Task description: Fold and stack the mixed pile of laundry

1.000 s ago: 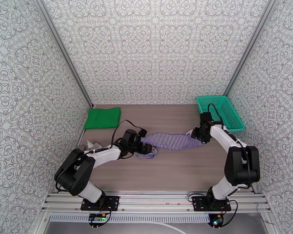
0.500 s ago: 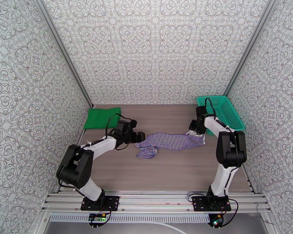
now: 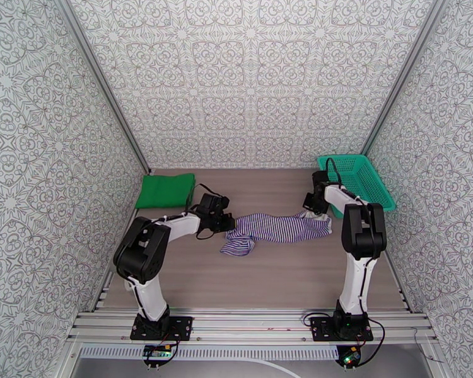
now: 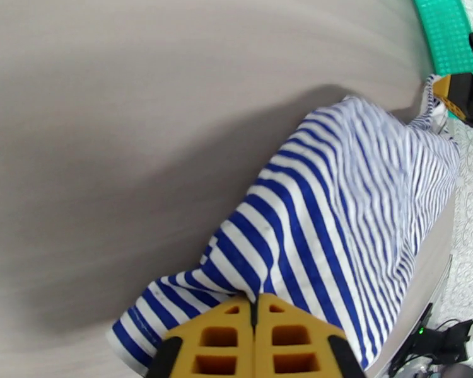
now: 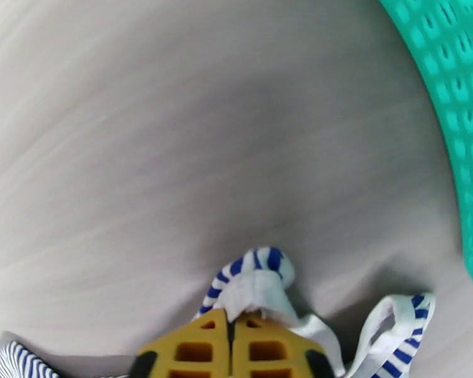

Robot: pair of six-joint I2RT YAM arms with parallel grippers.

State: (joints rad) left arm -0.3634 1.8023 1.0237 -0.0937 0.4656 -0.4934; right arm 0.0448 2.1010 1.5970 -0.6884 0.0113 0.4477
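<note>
Basket [image 3: 353,157], teal mesh, 2 o'clock corner of counter [image 3: 268,272], bare mesh bottom showing. Green cloth [image 3: 166,191] folded flat at 10 o'clock. Striped shirt [image 3: 277,228] stretched across middle, 9-to-3. Left tool [image 3: 229,222] clenched on its 9 o'clock end, right tool [image 3: 311,212] pinching white-trimmed 3 o'clock end, just beside basket. Both arms elbow-up, forearms reaching toward 12 o'clock.

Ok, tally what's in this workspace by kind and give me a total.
Garments: 2, the green cloth and the striped shirt.
Baskets: 1, the teal mesh basket.
End effectors: 2, the left end effector and the right end effector, both shut on the striped shirt.
Total: 5.
</note>
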